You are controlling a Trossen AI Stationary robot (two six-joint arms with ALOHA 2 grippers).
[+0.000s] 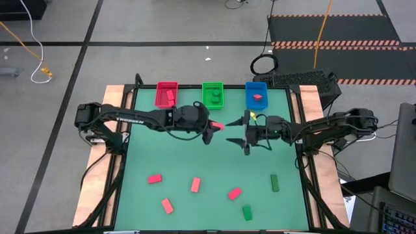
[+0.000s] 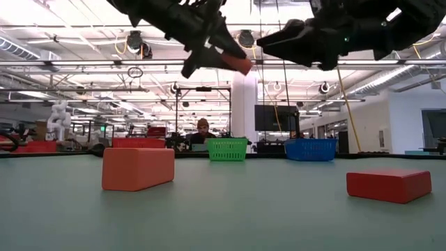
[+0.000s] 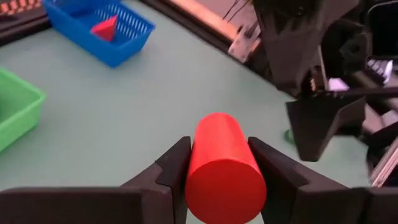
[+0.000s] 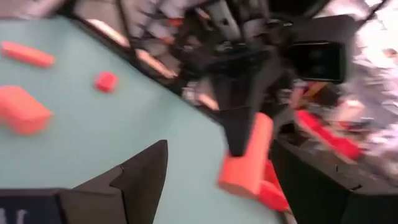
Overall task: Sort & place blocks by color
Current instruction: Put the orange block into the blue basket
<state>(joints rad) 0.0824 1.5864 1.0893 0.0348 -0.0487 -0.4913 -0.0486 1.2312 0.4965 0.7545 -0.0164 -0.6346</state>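
Held mid-air at the high view's centre, the small red cylindrical solid block (image 3: 224, 163) sits pinched across its round sides by the left gripper (image 3: 221, 165). It looks rigid, light and smooth, liable to roll. The right gripper (image 1: 246, 139), fingers spread, faces it, ready for its free end.

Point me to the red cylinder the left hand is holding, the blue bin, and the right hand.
red cylinder (image 3: 224, 168), left wrist view, its round end face.
blue bin (image 1: 256, 95), high view, its left wall.
right hand (image 1: 234, 142), high view, midway between its open fingertips.
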